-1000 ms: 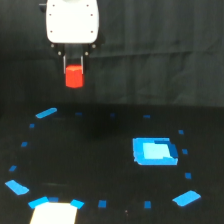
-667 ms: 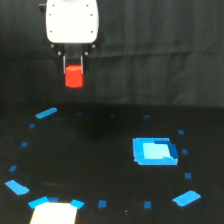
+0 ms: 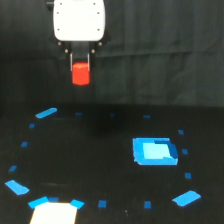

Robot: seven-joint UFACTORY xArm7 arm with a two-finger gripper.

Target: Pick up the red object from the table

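Nothing much has shifted since the earlier frames — the gripper (image 3: 80, 64) hangs at about the same height, high over the table (image 3: 100, 165), with the red object (image 3: 80, 73) clamped between its fingers. Jaws are closed down to the block's width. Block is clear of the surface, well apart from the blue square piece (image 3: 154, 151) toward the exterior view's right. White patch (image 3: 54, 212) sits at the near edge.

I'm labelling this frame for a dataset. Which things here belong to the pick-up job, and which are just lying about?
Part of the job:
- small bright red-orange block, held off the surface
- white-bodied gripper, shut on it
- flat black table

Just lying about:
- larger blue square piece
- white patch at the near edge
- small blue tape marks
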